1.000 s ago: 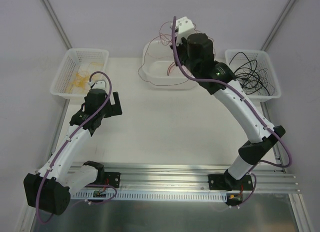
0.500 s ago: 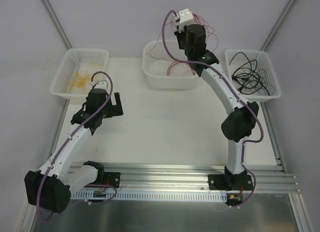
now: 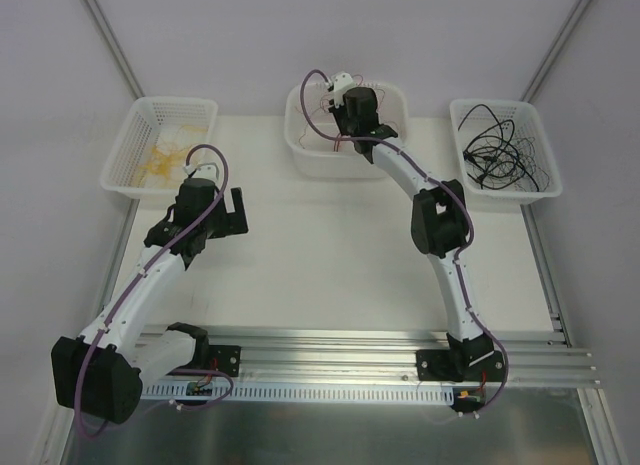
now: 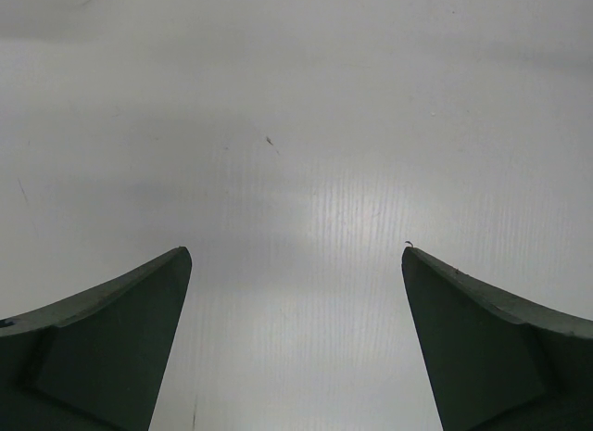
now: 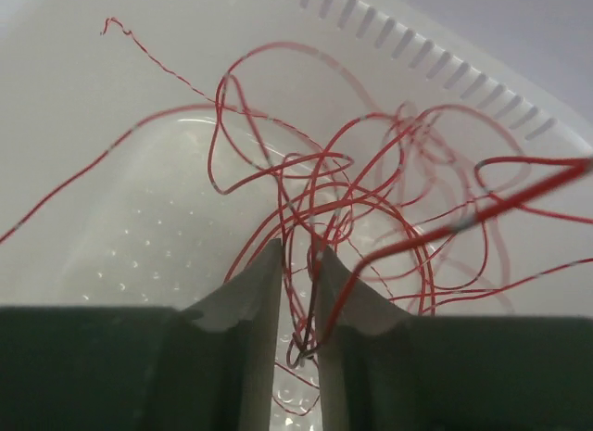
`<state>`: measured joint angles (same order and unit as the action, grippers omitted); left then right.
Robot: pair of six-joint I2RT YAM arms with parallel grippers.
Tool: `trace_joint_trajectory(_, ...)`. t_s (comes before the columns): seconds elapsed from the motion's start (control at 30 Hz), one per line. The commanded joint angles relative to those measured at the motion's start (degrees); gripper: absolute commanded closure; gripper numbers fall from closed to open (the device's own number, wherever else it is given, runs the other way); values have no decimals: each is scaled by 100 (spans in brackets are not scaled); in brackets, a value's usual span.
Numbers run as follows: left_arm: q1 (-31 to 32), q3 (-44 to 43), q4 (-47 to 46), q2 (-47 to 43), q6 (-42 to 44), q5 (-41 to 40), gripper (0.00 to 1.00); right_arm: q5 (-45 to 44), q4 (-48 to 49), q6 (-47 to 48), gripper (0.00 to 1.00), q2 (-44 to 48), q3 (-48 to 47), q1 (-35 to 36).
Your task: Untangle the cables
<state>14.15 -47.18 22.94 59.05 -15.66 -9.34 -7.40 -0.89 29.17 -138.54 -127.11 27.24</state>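
Several red cables [image 5: 315, 204] loop between the narrowly parted jaws of the right pincer [image 5: 296, 255], inside a white tub [image 5: 93, 97].

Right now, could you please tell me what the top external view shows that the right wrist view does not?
Only the top external view shows the left basket of yellow cables, the right basket of black cables, and the left end effector open over the table. Only the right wrist view shows the right end effector with fingers nearly together, red strands in the narrow gap; a grip cannot be confirmed. Both show the red cables in the middle white tub.
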Motion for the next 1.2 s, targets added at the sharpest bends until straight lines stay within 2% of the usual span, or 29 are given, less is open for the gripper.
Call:
trace_joint_trajectory(0.0,-62,-2,-132,19,2,143,1,221,361,-157,75,345,-42,-9)
trace_joint_trajectory(0.13,-62,7,-132,2,10,152,1,186,186,-210,36,740,116,-9)
trace_joint_trajectory(0.23,-53,-2,-132,-68,10,135,1,230,115,-359,23,1450,632,0)
trace_joint_trajectory(0.3,-53,7,-132,-121,10,117,1,291,115,-429,19,2092,941,0)
trace_joint_trajectory(0.47,-62,7,-132,-236,10,108,1,345,-498,-570,1,3331,1740,0)
trace_joint_trajectory(0.63,-53,33,-140,-438,28,38,1,-164,-1466,-702,0,4720,2251,0)
trace_joint_trajectory(0.73,-53,68,-176,-692,28,-58,1,-927,-1747,-894,0,5800,3223,0)
trace_joint_trajectory(0.77,-62,86,-202,-754,37,-94,1,-930,-1818,-965,0,6134,3227,0)
trace_joint_trajectory(0.8,-62,129,-246,-815,37,-111,1,-1235,-2010,-1018,0,6711,3654,0)
trace_joint_trajectory(0.9,-62,182,-281,-1096,28,-129,1,-1676,-2475,-1237,0,7646,4393,0)
trace_joint_trajectory(0.93,-53,200,-307,-1167,28,-155,1,-1782,-2617,-1369,0,8267,4579,0)
trace_joint_trajectory(1.03,-62,314,-308,-1588,-7,-103,1,-2028,-3171,-1502,0,9428,5151,0)
trace_joint_trajectory(1.17,-62,578,-238,-2692,-86,81,1,-2275,-3874,-1642,0,10609,5574,9)
